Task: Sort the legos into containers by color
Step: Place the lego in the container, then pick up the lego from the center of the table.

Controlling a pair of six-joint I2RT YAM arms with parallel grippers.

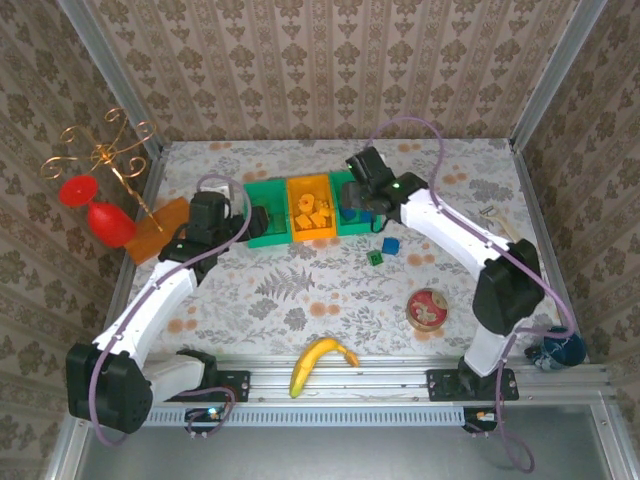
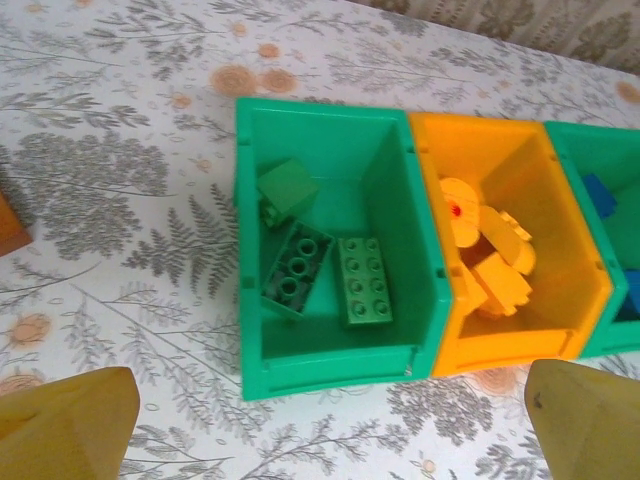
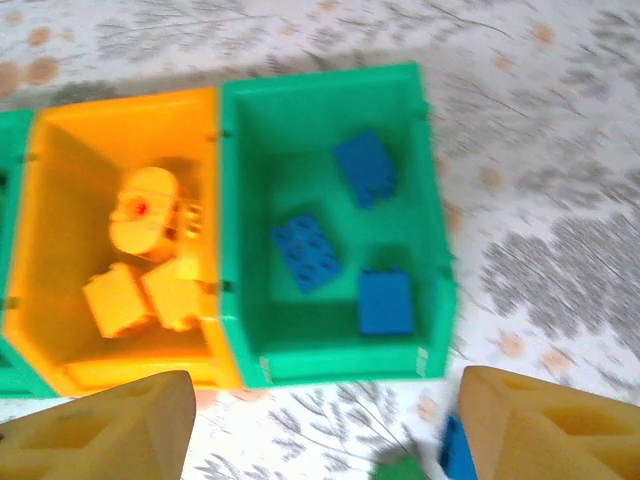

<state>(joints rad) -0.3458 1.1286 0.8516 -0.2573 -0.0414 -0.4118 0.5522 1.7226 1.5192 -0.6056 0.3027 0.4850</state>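
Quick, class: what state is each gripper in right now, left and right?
Left gripper: open, holding nothing.
Right gripper: open, holding nothing.

Three joined containers stand in a row at the upper middle of the top view. The left container holds three legos close together. The middle container holds a heap of blocks. The right container holds three blocks lying apart. On the tabletop, two loose blocks lie just lower right of the row. A tin sits farther toward the lower right, a banana lies at bottom centre, and a board lies left of the row.
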